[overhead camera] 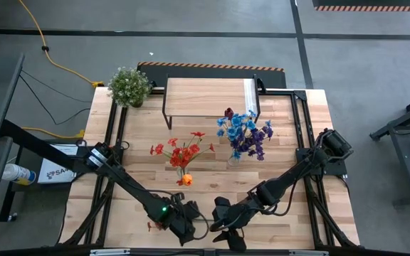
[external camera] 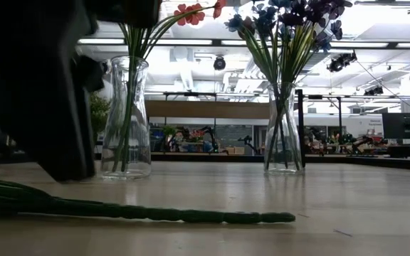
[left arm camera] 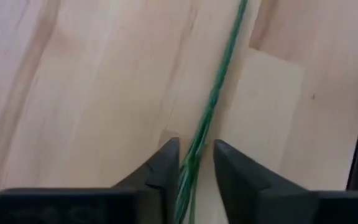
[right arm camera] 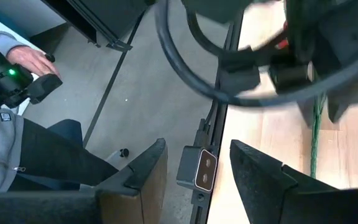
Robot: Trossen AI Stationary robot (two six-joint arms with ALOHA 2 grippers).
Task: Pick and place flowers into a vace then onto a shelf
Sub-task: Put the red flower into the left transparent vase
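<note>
A loose flower lies flat on the table near its near edge: its long green stem (external camera: pixel 191 213) (left arm camera: pixel 219 81) stretches along the wood, and its small dark red bud (overhead camera: pixel 150 225) points toward the left. My left gripper (overhead camera: pixel 184 227) (left arm camera: pixel 196 162) is low over that stem, open, one finger on each side with a narrow gap. My right gripper (overhead camera: pixel 223 231) (right arm camera: pixel 197 165) hovers open just to the right of it, holding nothing. The red flowers and orange tulip (overhead camera: pixel 184 153) stand in one glass vase (external camera: pixel 127 121), the blue and purple sprays (overhead camera: pixel 246 134) in another (external camera: pixel 285 121).
The wood-topped shelf (overhead camera: pixel 208 96) stands at the far side, behind the two vases. A bushy potted plant (overhead camera: pixel 129 85) sits at the far left corner. Beyond the near table edge, a person's hand (right arm camera: pixel 33 62) holds a dark controller. Bare wood lies between the vases and the grippers.
</note>
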